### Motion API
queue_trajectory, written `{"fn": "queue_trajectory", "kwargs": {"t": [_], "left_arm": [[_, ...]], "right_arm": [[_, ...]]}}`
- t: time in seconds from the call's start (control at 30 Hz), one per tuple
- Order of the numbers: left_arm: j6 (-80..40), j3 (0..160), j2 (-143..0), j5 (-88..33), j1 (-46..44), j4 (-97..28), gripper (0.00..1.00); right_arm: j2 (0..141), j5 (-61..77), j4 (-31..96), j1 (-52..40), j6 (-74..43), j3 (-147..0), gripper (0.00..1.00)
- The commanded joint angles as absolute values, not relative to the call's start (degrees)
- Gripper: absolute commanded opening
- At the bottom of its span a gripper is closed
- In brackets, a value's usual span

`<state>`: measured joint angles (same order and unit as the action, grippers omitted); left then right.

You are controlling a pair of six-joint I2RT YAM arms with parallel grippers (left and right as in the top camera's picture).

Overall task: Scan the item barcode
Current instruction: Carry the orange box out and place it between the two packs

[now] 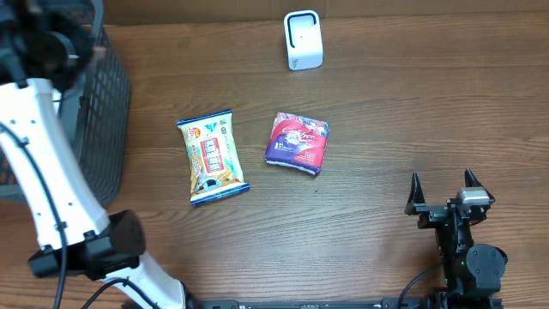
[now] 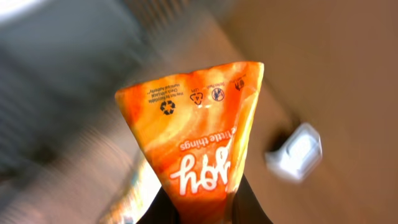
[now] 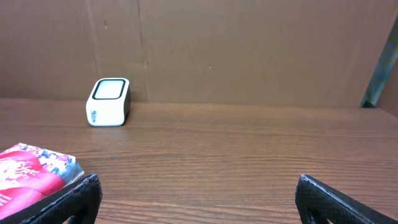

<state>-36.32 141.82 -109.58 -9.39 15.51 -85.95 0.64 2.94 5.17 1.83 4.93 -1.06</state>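
An orange packet (image 2: 196,134) is clamped in the closed-down left gripper (image 2: 205,214). It is pinched by its lower end, so most of the wrapper stands clear above the fingers. This grip is judged to leave the printed faces free to be shown to the scanner (image 2: 295,152). On the face turned toward the wrist camera only recycling marks and upside-down lettering are seen. No barcode can be made out there, so it is presumably carried on the far face. The scanner is seen beyond this gripper and off to its right, well apart from the packet. The view is smeared, so the exact bearing cannot be told.

The right gripper (image 1: 443,184) is held wide open and empty, low at the near edge of the table (image 1: 386,103), apparently so that the way to the scanner is left free. Ahead of it and to its left a red-and-purple packet (image 1: 297,140) lies flat. A blue-and-yellow packet (image 1: 212,157) is laid further left, near a dark mesh basket (image 1: 103,112). Both are judged to be awaiting their turn.
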Motion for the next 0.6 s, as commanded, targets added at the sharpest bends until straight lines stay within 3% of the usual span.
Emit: {"fn": "queue_trajectory", "kwargs": {"t": [0.0, 0.3, 0.5, 0.57], "left_arm": [[-32.1, 141.4, -110.5, -15.7, 4.9, -89.3, 0.04], [-34.1, 136.9, -120.8, 1.1, -17.1, -96.1, 0.04], [-37.7, 134.6, -131.6, 7.5, -21.5, -96.8, 0.04], [-37.4, 134.2, -134.2, 6.7, -21.7, -96.8, 0.10]], "right_arm": [[0.2, 2.6, 4.8, 1.6, 5.1, -0.5, 1.00], [0.2, 2.6, 4.8, 1.6, 5.1, -0.5, 1.00], [0.2, 2.6, 4.8, 1.6, 5.1, -0.5, 1.00], [0.2, 2.6, 4.8, 1.6, 5.1, -0.5, 1.00]]}}
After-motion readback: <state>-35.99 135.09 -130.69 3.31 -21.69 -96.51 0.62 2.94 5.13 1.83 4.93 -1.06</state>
